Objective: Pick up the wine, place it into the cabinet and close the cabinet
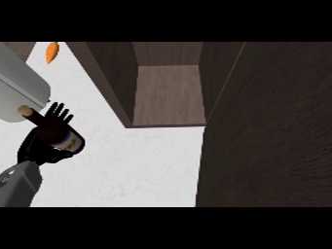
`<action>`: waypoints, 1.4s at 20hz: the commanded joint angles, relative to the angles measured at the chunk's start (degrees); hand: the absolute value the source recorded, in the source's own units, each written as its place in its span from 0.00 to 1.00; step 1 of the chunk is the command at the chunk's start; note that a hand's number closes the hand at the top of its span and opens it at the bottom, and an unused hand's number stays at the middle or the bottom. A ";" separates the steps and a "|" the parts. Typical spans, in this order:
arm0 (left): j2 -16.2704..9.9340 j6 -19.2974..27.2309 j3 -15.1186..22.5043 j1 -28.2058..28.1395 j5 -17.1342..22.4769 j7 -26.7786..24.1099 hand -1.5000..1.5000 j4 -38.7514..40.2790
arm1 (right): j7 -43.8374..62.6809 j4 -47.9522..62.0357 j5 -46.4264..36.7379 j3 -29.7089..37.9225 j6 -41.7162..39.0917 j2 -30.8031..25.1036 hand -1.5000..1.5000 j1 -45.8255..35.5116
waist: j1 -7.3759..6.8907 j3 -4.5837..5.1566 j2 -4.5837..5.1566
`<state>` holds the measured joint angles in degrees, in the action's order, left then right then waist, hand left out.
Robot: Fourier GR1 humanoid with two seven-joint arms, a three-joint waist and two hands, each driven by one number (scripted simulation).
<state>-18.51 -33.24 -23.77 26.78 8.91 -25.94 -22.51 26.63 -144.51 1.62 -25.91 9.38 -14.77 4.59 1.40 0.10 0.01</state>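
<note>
Your left hand [50, 138] has its fingers still out straight at the wine [53, 130], which stands on the worktop [139, 165] left of the open cabinet [167, 95]. Glass, probably heavy and slippery: hold the body, not the neck.

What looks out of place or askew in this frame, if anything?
Nothing is spilled or damaged. The wine bottle is upright, standing on the counter at the open left hand, beside a large grey object. The cabinet stands open, its door swung out at the right. A carrot lies on the counter.
</note>
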 commanded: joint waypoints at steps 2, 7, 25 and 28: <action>0.83 -0.46 0.66 0.30 0.02 -1.80 1.00 -0.43 | 5.81 -13.99 4.07 3.94 -0.98 -2.71 0.00 2.91 | -0.30 -0.06 -0.06; 3.56 3.96 3.27 1.32 -3.07 -4.30 1.00 0.69 | 3.66 -10.90 4.54 4.14 -1.73 -1.48 0.00 3.06 | -0.13 -0.05 0.07; 15.92 11.42 4.31 -15.88 1.52 -17.49 1.00 -23.92 | 4.01 -14.32 4.65 4.62 -2.02 -3.15 0.00 6.76 | -1.41 -0.21 -0.77; 18.33 11.41 10.01 -21.46 2.78 -13.88 1.00 -33.60 | 0.88 -10.19 2.07 3.41 -1.01 -1.24 0.00 5.58 | -1.96 -0.24 -0.83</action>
<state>-2.80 -21.00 -17.66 9.88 10.43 -40.97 -47.09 23.75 -144.06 2.26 -23.36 7.85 -15.28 7.74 -0.41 -0.13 -0.80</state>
